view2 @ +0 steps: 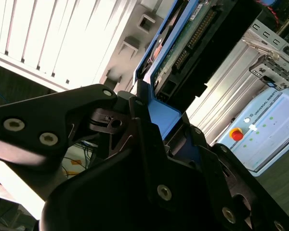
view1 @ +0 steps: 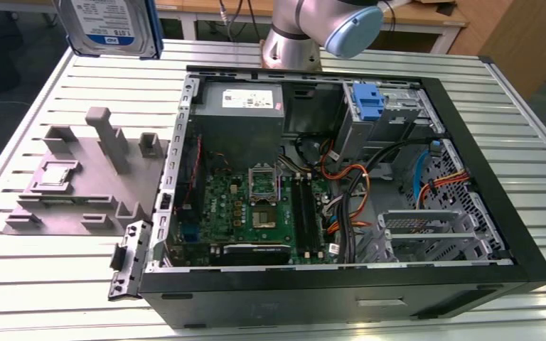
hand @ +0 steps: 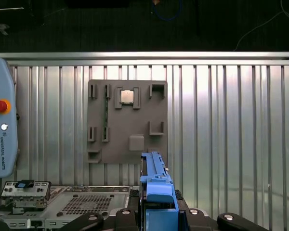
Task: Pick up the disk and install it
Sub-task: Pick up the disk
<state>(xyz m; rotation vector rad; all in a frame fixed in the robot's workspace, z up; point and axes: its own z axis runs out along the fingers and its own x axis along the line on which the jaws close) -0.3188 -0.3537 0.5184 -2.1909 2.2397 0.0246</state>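
Note:
The disk [view1: 111,28] hangs in the air high over the table's far corner on the exterior view's left, well above the grey fixture. Its label faces the camera and a blue carrier frame edges it. In the first wrist view the blue frame of the disk [hand: 156,185] runs edge-on out from between the black fingers of my gripper [hand: 159,216]. In the second wrist view the disk [view2: 183,43] shows its circuit-board underside, and my gripper [view2: 156,120] is shut on its blue frame.
An open computer case [view1: 497,177] lies on the slatted table. It holds a motherboard [view1: 254,206], a grey power supply [view1: 239,99], a blue bracket [view1: 368,99] and a metal drive cage [view1: 434,231]. A grey fixture [view1: 65,177] sits beside it. The arm's base [view1: 292,35] stands behind.

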